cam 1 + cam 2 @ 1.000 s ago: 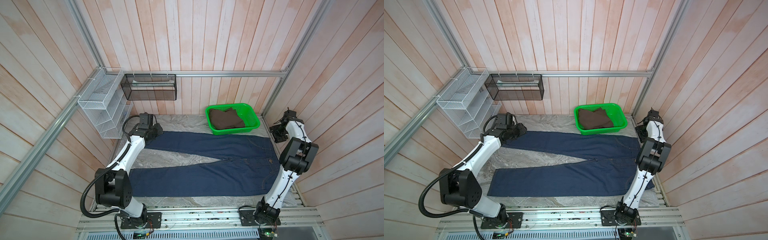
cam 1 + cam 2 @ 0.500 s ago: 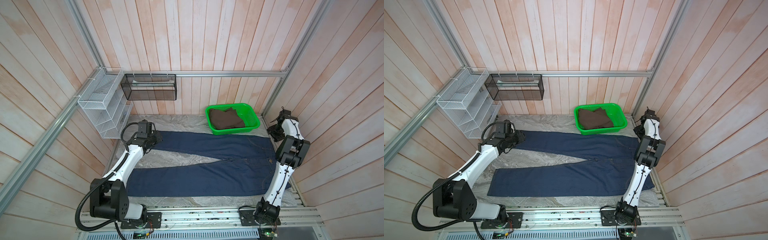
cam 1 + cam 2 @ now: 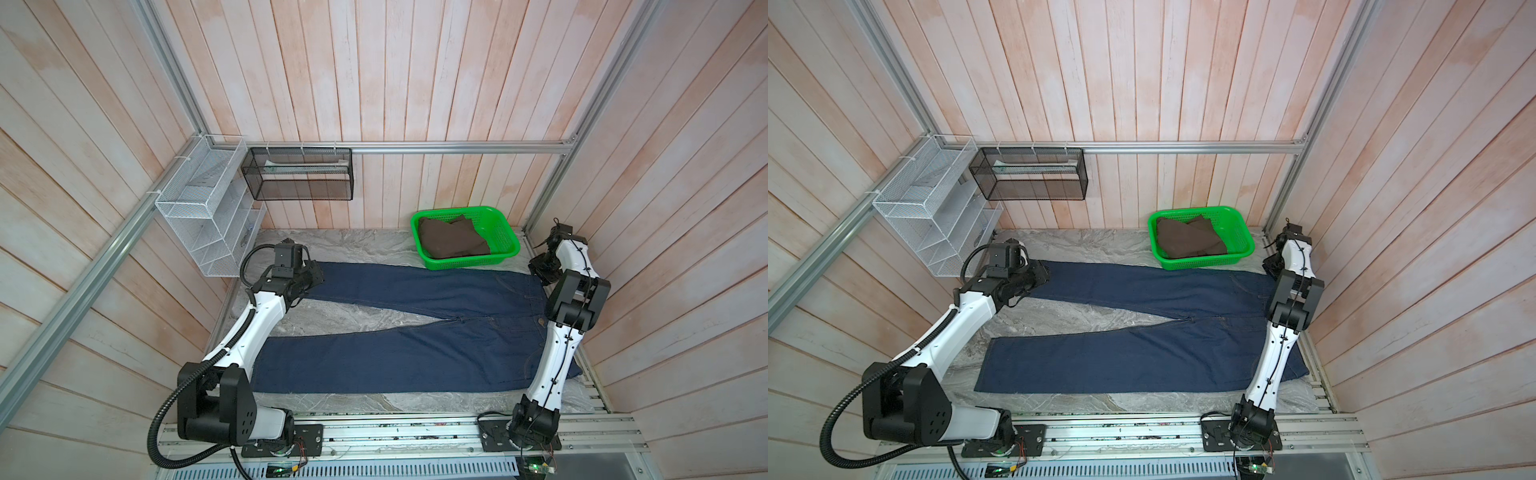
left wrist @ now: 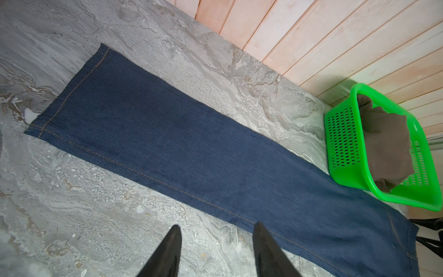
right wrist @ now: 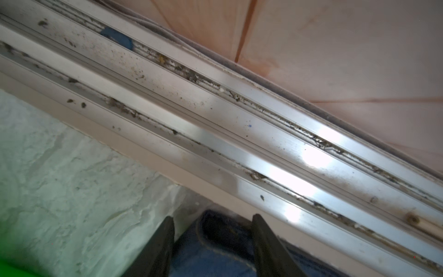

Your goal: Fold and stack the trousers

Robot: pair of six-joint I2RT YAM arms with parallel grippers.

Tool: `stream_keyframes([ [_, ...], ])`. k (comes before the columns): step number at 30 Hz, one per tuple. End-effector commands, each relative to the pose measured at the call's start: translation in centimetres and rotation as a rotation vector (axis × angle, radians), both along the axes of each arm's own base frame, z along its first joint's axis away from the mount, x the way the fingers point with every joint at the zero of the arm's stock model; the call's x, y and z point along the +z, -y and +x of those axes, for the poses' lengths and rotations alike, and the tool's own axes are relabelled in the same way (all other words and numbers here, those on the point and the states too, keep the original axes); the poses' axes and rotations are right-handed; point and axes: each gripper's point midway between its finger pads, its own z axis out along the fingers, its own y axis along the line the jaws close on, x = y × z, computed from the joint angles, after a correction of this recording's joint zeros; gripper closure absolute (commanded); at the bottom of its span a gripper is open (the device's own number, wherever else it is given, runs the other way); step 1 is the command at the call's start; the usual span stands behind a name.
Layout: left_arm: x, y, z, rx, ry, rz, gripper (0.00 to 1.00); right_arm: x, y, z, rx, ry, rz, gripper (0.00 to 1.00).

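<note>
The trousers, dark blue denim, lie spread flat on the grey marbled table, legs pointing left and waistband at the right. My left gripper hovers near the far leg's hem end. In the left wrist view it is open and empty, over bare table beside that leg's stitched edge. My right gripper is at the waistband's far corner. In the right wrist view it stands open, fingers either side of the denim corner.
A green basket holding a folded brown garment stands at the back right, touching the far leg. A white wire rack and black mesh bin hang on the walls. An aluminium rail runs along the right table edge.
My left gripper has drawn back from the far-left corner toward the front, over the far leg's end. My right gripper has shifted left onto the waistband corner and its fingers have narrowed.
</note>
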Motion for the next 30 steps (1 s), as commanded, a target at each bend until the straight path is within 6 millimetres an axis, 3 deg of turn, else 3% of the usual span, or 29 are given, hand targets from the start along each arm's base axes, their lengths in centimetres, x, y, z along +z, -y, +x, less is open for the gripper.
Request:
stream_keyframes([
  [1, 1.1, -0.6, -0.1, 0.012, 0.040, 0.032, 0.49, -2.0, -1.1, -0.3, 0.013, -0.049, 0.029, 0.49],
  [6, 1.4, -0.9, -0.1, 0.019, 0.047, 0.043, 0.49, -2.0, -1.4, -0.1, 0.007, -0.037, 0.043, 0.55],
  [10, 1.6, -1.1, -0.1, 0.026, 0.047, 0.051, 0.49, -1.3, -1.9, 0.3, 0.010, -0.008, 0.063, 0.73],
  [16, 1.8, -1.4, 0.1, 0.036, 0.044, 0.054, 0.49, 1.2, -2.5, 0.9, 0.016, 0.060, 0.067, 0.98],
  [21, 1.8, -2.5, 0.4, 0.076, 0.031, 0.066, 0.49, 3.6, -4.0, 0.4, 0.040, 0.105, 0.071, 1.00],
  [26, 1.5, -4.2, 1.5, 0.123, 0.007, 0.031, 0.49, 4.9, -4.8, -2.1, 0.036, 0.125, 0.067, 1.00],
  [30, 1.4, -4.5, 3.7, 0.128, -0.006, 0.002, 0.49, 5.0, -5.6, -4.1, 0.036, 0.136, 0.071, 1.00],
])
